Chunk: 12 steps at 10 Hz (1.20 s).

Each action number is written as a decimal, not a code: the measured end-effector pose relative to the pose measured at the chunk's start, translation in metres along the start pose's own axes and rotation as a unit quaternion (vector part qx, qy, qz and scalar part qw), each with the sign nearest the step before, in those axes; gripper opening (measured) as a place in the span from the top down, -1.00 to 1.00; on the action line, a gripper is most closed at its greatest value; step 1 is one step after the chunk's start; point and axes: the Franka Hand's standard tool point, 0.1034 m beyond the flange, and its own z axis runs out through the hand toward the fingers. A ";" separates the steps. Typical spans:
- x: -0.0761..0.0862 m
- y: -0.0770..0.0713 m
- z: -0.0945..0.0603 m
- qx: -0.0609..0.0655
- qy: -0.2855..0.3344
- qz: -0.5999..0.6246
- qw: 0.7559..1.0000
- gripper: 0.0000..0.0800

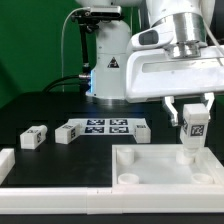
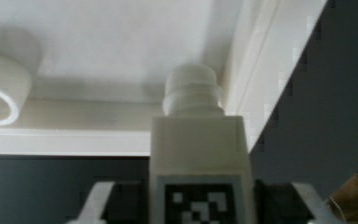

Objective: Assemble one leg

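**Q:** What is the tool holding?

**A:** The tool is clamped on the leg, a stubby white block with a black-and-white square tag facing the exterior camera. The leg hangs upright with its narrow peg pointing down. In the wrist view, a pale finger shows on each side of the leg.

**Q:** Where is the leg, and what is under it?

**A:** It is over the panel, a shallow white square with a raised rim, like a tray. The leg is near the panel's near corner, on the exterior view's right. The wrist view shows the peg just beside the rim's inner wall. Whether it touches the panel floor cannot be told. A round socket stands inside the panel, apart from the peg.

**Q:** What else is around?

**A:** The surface is dark. On it lies the marker board. Two spare blocks sit to the board's exterior-view left. A white strip runs along the near edge. Behind stand the robot base and a green backdrop.
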 end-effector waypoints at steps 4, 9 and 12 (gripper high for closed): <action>0.038 -0.008 0.022 0.009 0.010 0.000 1.000 0.28; 0.026 0.001 0.033 0.000 0.018 0.006 1.000 0.28; 0.014 0.005 0.035 -0.005 0.018 0.006 1.000 0.28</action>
